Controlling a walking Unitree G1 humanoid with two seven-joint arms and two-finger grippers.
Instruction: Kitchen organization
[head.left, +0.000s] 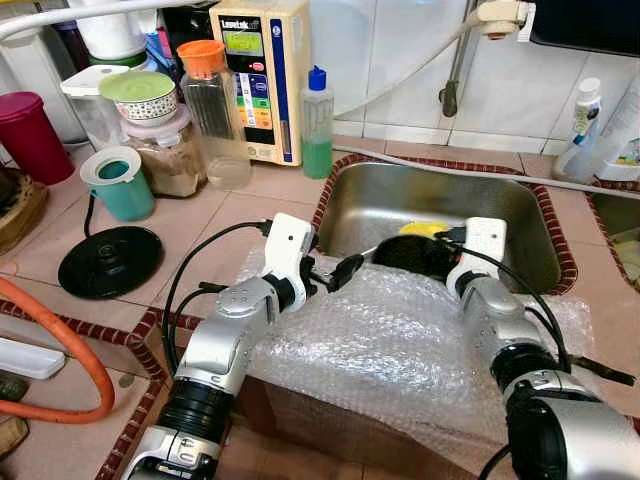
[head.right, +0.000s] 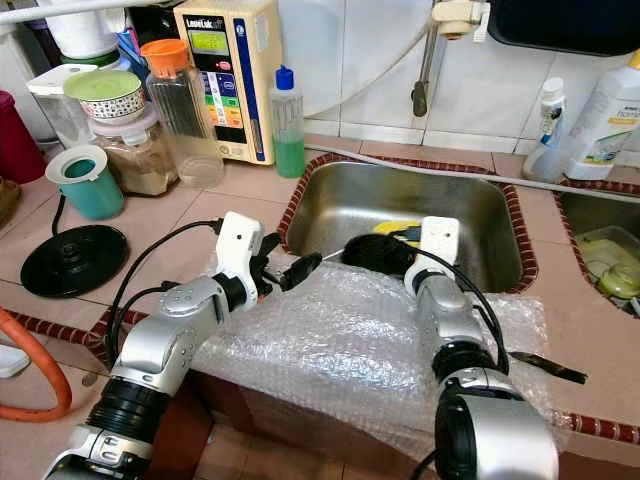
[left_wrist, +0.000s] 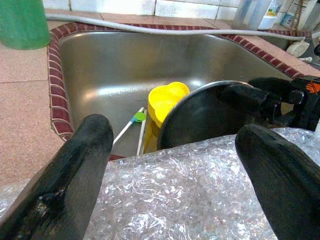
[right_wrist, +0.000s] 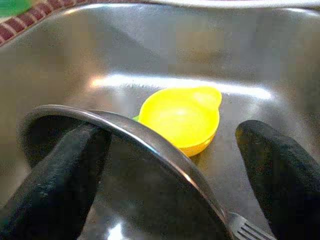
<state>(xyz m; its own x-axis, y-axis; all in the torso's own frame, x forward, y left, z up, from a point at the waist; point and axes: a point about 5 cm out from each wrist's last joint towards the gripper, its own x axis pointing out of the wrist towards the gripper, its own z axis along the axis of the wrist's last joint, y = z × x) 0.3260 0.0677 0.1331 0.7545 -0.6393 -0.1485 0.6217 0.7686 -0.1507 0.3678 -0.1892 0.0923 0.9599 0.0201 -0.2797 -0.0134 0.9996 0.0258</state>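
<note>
The right pincer (right_wrist: 170, 175) straddles the rim of a dark metal bowl (head.left: 410, 255) at the sink's (head.left: 520, 215) near edge, one finger inside, fingers apart. The left pincer (head.left: 335, 272) hovers open over bubble wrap (head.left: 390, 340) beside it; a yellow cup (right_wrist: 180, 117) lies in the sink

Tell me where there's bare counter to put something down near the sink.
Free: the pink tiled counter between the round black base and the steel sink, ahead of the bubble wrap sheet. Crowded: the back left corner, around the teal cup and orange-capped clear bottle.
</note>
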